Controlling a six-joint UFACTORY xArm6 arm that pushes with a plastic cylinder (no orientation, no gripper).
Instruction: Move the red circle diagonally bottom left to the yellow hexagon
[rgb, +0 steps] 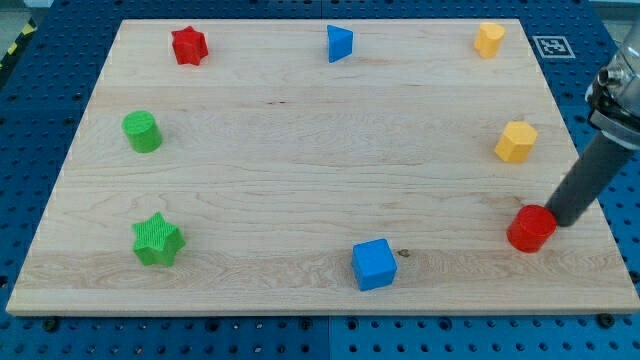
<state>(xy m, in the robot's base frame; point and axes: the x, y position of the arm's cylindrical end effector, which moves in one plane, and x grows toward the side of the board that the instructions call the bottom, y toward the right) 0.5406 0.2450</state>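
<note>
The red circle (530, 229) lies near the board's bottom right corner. My tip (556, 221) rests just to its right, touching or nearly touching its edge. A yellow hexagon (516, 142) sits above the red circle at the view's right. A second yellow block (489, 40), heart-shaped, sits near the top right corner.
A blue cube (375, 264) lies at the bottom centre. A blue triangle (340, 43) is at the top centre. A red star (188, 46) is at the top left. A green cylinder (142, 132) and a green star (157, 240) lie along the left. The wooden board (300, 150) ends close to the red circle.
</note>
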